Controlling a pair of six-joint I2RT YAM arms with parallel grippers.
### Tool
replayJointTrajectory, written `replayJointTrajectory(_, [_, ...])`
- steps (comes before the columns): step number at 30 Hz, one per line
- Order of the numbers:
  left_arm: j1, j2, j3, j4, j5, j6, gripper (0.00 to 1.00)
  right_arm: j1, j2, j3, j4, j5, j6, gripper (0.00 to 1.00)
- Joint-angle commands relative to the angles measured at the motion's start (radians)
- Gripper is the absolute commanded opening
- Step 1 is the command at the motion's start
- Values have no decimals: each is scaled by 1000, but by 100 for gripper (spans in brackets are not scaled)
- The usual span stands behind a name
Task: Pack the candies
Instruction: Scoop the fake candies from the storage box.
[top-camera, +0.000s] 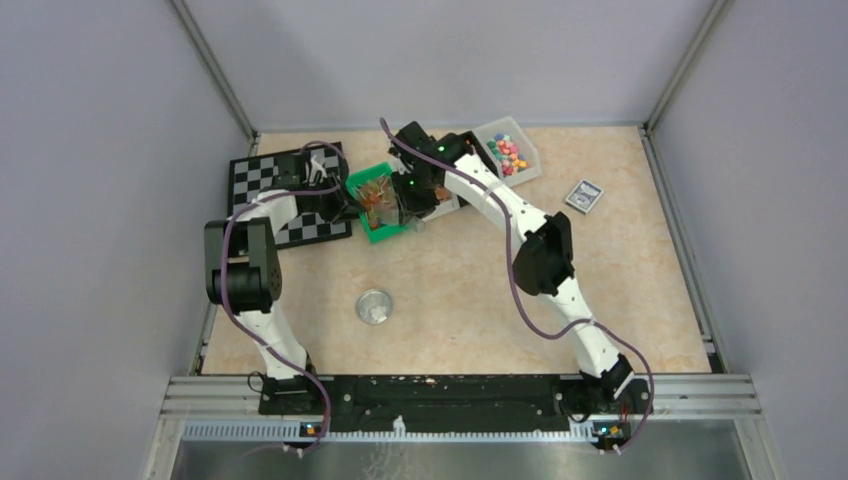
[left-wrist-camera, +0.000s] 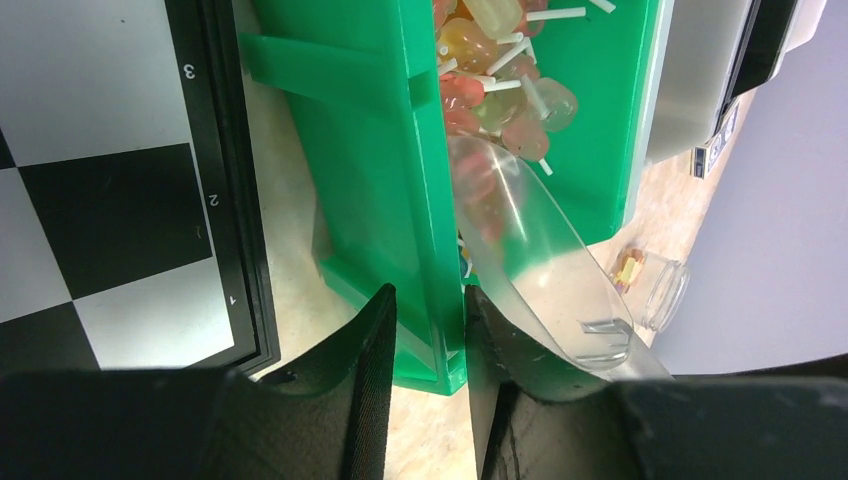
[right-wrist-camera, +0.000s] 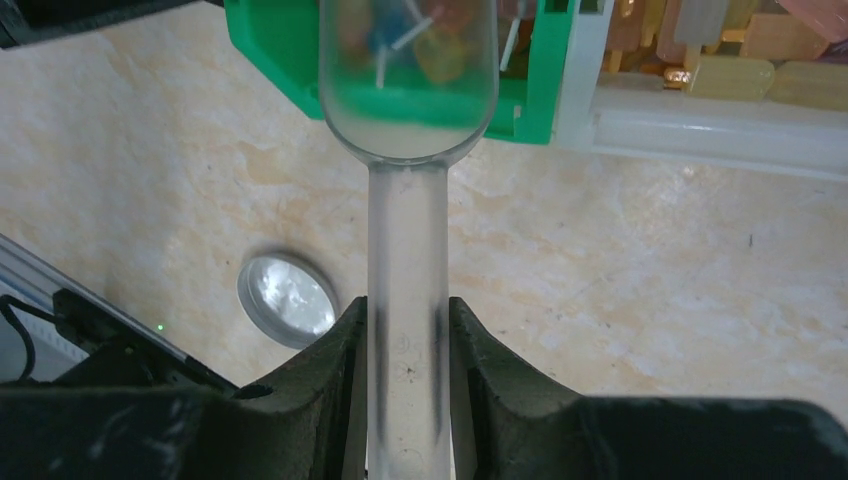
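Left wrist view shows the left claw nipped onto the side wall of the green bin, most likely to stop it sliding while the scoop works inside. The right claw is clamped on the handle of the clear scoop, whose bowl is pushed in among the candies heaped in that bin. A small glass jar stands near the bin on the table, its lid lying apart, presumably awaiting filling.
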Motion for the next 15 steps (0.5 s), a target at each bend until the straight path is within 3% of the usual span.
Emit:
replayJointTrajectory(1, [-16,4,-11,16,11,15,36,-16,21,15,127,-15,57,0])
replayJointTrajectory(8, [-17,-11,-13,9,3,15,37,-22,-3,-35,202,-49,62,0])
replayJointTrajectory(15, [-17,-70,29,-10,32,11,51,-30,-125,-110,200,-49,30,0])
